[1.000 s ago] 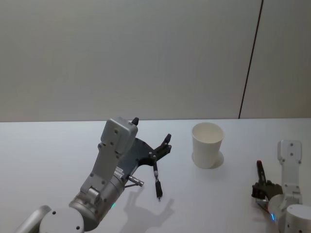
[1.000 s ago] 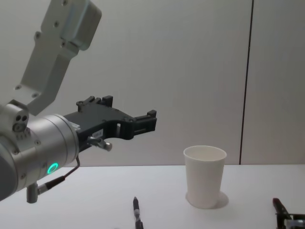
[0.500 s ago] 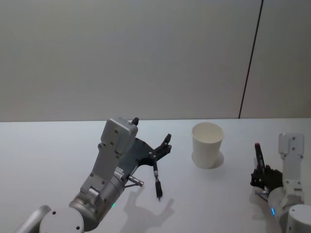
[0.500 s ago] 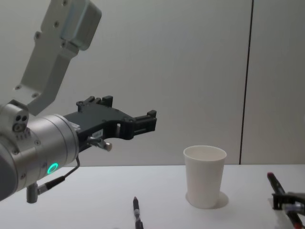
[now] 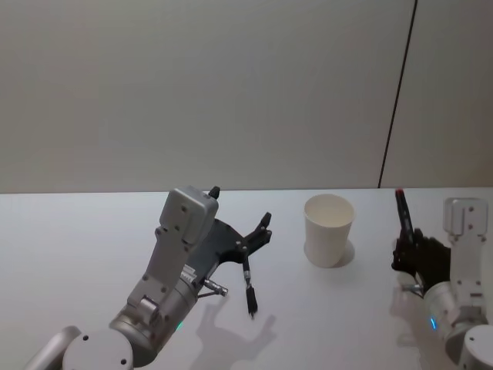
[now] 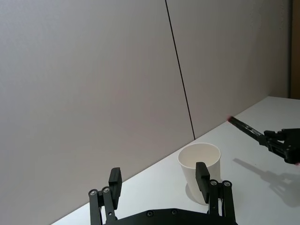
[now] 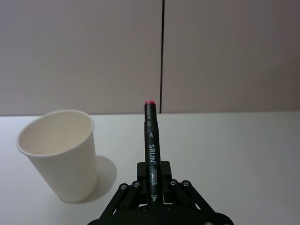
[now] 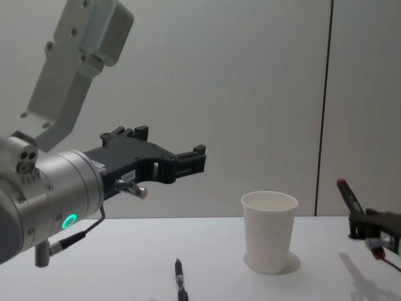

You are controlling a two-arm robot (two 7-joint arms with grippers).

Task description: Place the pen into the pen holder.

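Note:
My right gripper [image 5: 408, 248] [image 7: 152, 174] [image 8: 366, 226] is shut on the lower part of a black pen [image 5: 402, 211] [image 7: 150, 140] [image 8: 346, 192] with a red tip. It holds the pen tilted, tip up, above the table to the right of the pen holder. The pen holder [image 5: 329, 229] [image 7: 58, 154] [image 8: 269, 231] [image 6: 199, 169], a white paper cup, stands upright. My left gripper [image 5: 240, 206] [image 8: 172, 145] [image 6: 158, 178] hangs open, with nothing in it, left of the cup. The left wrist view also shows the held pen [image 6: 246, 129].
A second dark pen [image 5: 249, 287] [image 8: 180, 282] lies on the white table [image 5: 77, 247] below my left gripper. A grey wall with a dark vertical seam [image 5: 397, 100] stands behind the table.
My right gripper has lifted the pen off the table and carried it up and forward, closer to the cup's height. The left arm and the lying pen have not moved.

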